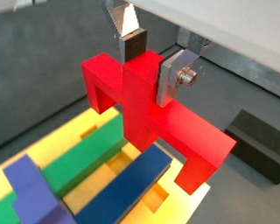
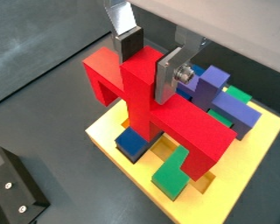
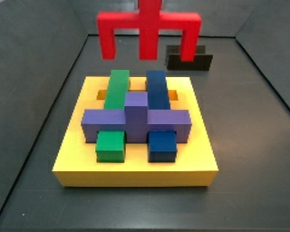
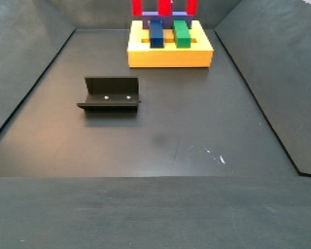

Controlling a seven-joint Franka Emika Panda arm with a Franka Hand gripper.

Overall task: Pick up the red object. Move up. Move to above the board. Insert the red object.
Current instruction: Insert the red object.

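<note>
My gripper (image 1: pixel 152 63) is shut on the centre stem of the red object (image 1: pixel 143 105), and the stem sits between the silver fingers in both wrist views (image 2: pixel 149 66). The red object (image 3: pixel 148 32) hangs in the air with its two legs pointing down, over the far end of the yellow board (image 3: pixel 135 163). It also shows at the upper edge of a side view (image 4: pixel 165 8), above the board (image 4: pixel 171 60). The gripper itself is cut off in both side views. The board carries a green block (image 3: pixel 119 86), a blue block (image 3: pixel 156 86) and a purple block (image 3: pixel 135 118).
The dark fixture (image 4: pixel 109 94) stands on the dark floor well away from the board, and it shows behind the board in a side view (image 3: pixel 190 59). Sloping grey walls (image 4: pixel 28 88) enclose the floor on all sides.
</note>
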